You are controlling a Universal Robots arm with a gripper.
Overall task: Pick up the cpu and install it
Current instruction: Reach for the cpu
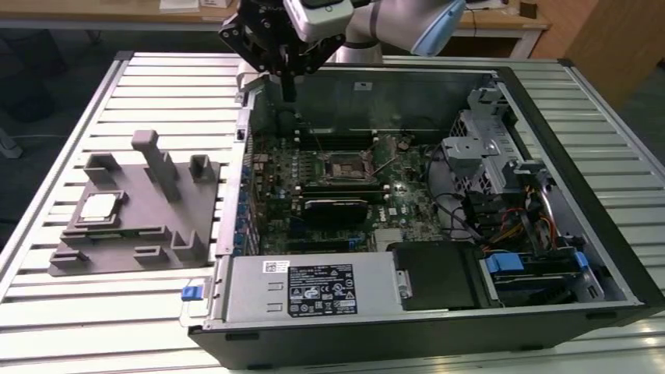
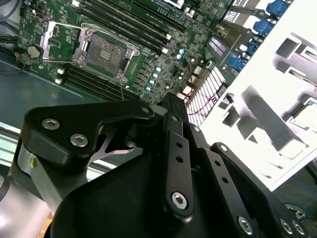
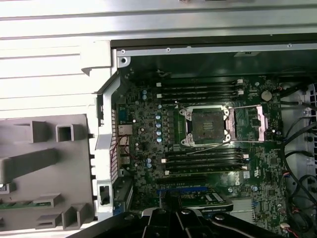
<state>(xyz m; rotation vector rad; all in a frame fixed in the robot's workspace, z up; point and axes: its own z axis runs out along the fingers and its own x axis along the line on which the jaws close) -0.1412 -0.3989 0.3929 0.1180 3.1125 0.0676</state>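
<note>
Up at the top of the exterior view, a little left of centre, my gripper [image 1: 289, 92] hangs above the rear edge of the open computer case [image 1: 582, 204]. I read it as pinched narrow: the black tips run down into one thin stem with nothing between them.

Over on the exterior view's left, and well apart from me, the cpu [image 1: 99, 206] lies flat in its seat on the grey fixture block [image 1: 156, 234]. Pale silvery top up, it sits toward the block's left side. The block rests on the slatted metal table [image 1: 62, 117], just beside the case wall. In the second wrist view a corner of the chip peeks in at the fixture's far edge.

Down inside the case, the motherboard [image 1: 311, 187] lies flat with the socket [image 1: 344, 165] near the middle of the frame. In the first wrist view the socket's load plate [image 3: 250, 121] is swung aside and the dark contact bed shows bare, with memory slots on both sides. The cpu is not yet picked up.
</note>
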